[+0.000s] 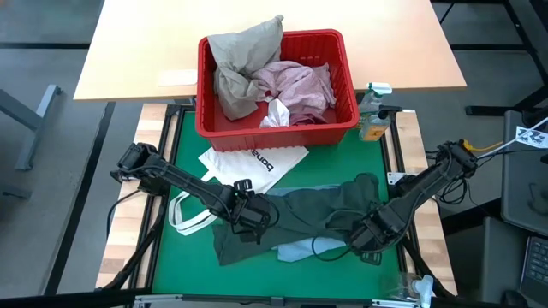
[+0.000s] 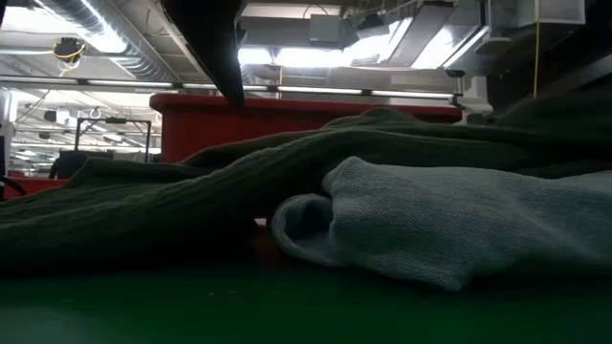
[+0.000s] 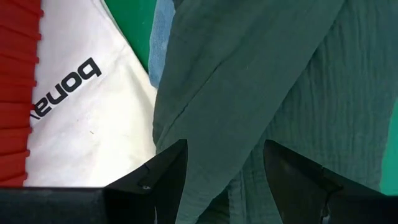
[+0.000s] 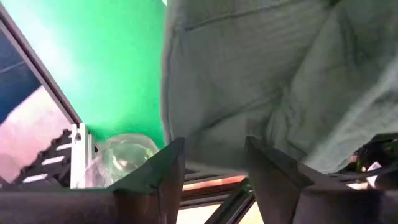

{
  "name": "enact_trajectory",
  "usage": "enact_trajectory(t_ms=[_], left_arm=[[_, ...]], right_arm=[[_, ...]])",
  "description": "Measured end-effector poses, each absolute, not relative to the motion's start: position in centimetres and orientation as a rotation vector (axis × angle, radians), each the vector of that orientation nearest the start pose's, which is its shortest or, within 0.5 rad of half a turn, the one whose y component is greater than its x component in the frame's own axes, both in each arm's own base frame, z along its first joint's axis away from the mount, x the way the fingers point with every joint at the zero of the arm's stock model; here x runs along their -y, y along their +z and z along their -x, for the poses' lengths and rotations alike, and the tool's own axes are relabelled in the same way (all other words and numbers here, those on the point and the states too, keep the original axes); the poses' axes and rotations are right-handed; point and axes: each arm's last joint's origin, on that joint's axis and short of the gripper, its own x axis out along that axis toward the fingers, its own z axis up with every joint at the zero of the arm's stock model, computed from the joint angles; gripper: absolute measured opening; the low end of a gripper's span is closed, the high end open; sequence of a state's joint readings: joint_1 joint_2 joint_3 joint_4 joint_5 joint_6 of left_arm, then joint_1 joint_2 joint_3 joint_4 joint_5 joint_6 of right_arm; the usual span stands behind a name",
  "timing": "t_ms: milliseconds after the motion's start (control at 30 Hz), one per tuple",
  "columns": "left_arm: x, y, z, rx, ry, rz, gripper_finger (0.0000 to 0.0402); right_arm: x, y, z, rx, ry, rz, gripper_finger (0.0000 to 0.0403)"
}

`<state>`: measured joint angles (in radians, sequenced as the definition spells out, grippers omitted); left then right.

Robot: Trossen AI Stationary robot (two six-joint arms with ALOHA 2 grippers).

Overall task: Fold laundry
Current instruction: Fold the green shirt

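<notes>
1. Two pincers of mine hover well above the green mat (image 1: 184,154), both over the dark grey-green garment (image 1: 300,218) spread across its middle
2. Left pincer (image 3: 224,180): fingers spread wide, cloth fold running below them, not clenched
3. Right pincer (image 4: 211,168): fingers apart, garment edge lying below the gap; it's not gripped
4. Light blue piece (image 1: 300,251) pokes out under the dark one, near side
5. White tote bag (image 1: 248,167) w/ black lettering lies just beside the garment, touching the red basket (image 1: 347,77)
6. Basket at far edge holds beige-khaki garment (image 1: 240,60), mottled pink garment (image 1: 300,85), small white piece (image 1: 276,114)
7. Spray bottle (image 1: 372,111) stands just right of basket
</notes>
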<state>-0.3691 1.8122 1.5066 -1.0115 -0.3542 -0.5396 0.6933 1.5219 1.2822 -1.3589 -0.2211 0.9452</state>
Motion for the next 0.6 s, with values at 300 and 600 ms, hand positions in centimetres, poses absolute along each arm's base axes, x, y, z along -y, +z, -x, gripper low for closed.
enact_trajectory(t_ms=[300, 600], left_arm=[[12.0, 25.2, -33.8, -1.174, 0.312, 0.007, 0.0204], [12.0, 25.2, -33.8, -1.172, 0.315, 0.010, 0.0204]], right_arm=[[-16.7, 27.2, -19.1, -1.768, -0.081, -0.284, 0.0168], [-13.1, 30.7, -17.7, -1.523, -0.263, -0.108, 0.0168]])
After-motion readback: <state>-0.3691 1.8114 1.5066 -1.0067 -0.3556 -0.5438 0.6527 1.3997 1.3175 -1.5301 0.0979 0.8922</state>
